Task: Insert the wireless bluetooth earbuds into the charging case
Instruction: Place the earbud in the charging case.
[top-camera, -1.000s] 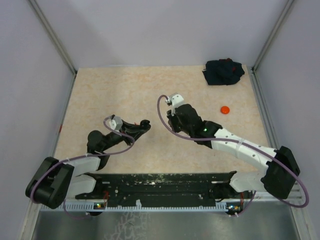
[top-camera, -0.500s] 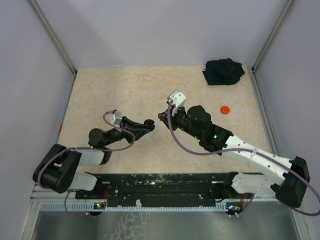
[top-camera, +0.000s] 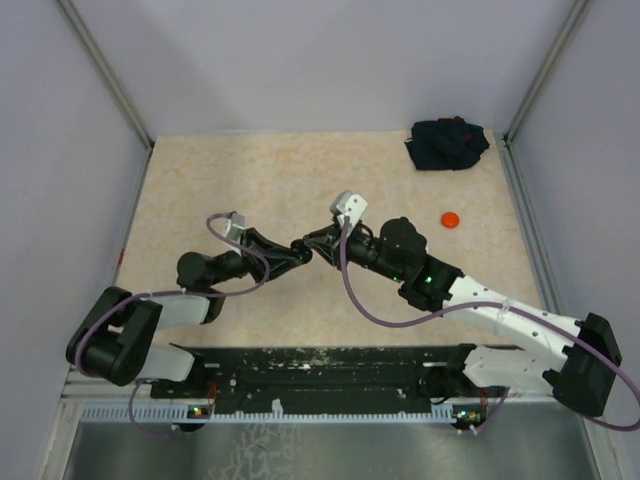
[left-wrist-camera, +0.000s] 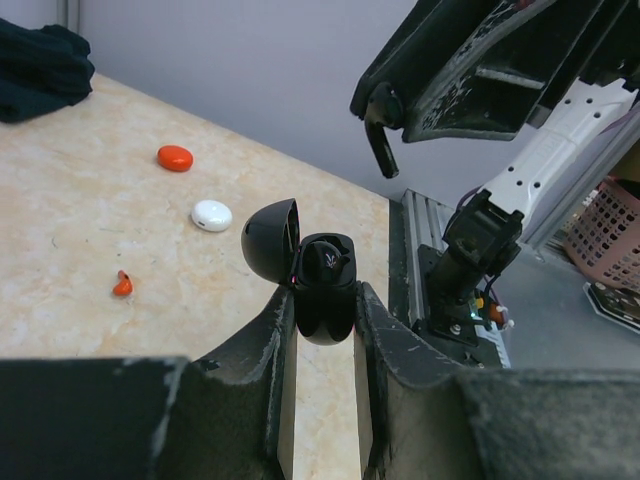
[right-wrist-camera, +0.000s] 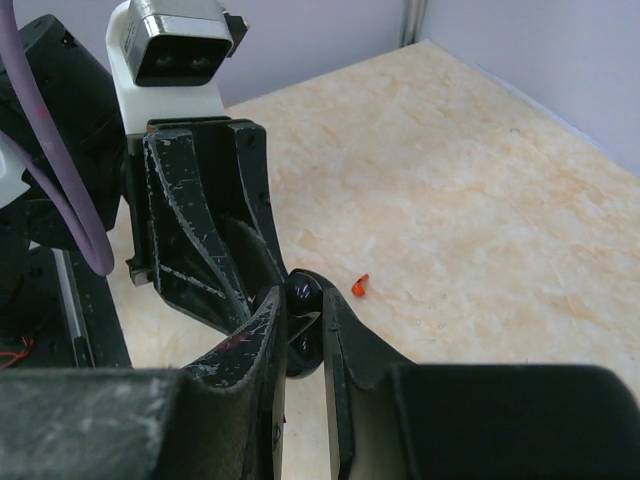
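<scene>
My left gripper (left-wrist-camera: 322, 300) is shut on the black charging case (left-wrist-camera: 326, 275), held upright with its lid (left-wrist-camera: 268, 240) swung open to the left; a black bud shows seated inside. My right gripper (left-wrist-camera: 384, 150) hangs just above and right of the case, shut on a small glossy black earbud (right-wrist-camera: 305, 290). In the right wrist view its fingertips (right-wrist-camera: 331, 312) pinch that bud a little above the left gripper's fingers (right-wrist-camera: 205, 250). From above, both grippers (top-camera: 308, 246) come close at mid-table. A red earbud (left-wrist-camera: 122, 285) lies loose on the table, also seen as the red earbud (right-wrist-camera: 360, 285).
An orange puck (left-wrist-camera: 175, 157) and a white puck (left-wrist-camera: 211, 215) lie on the table beyond the red bud; the orange puck (top-camera: 451, 219) shows to the right from above. A dark cloth bundle (top-camera: 447, 144) sits in the far right corner.
The left gripper has reached right and the right gripper has swung left and up, so their tips are now close. Neither grip has changed.
</scene>
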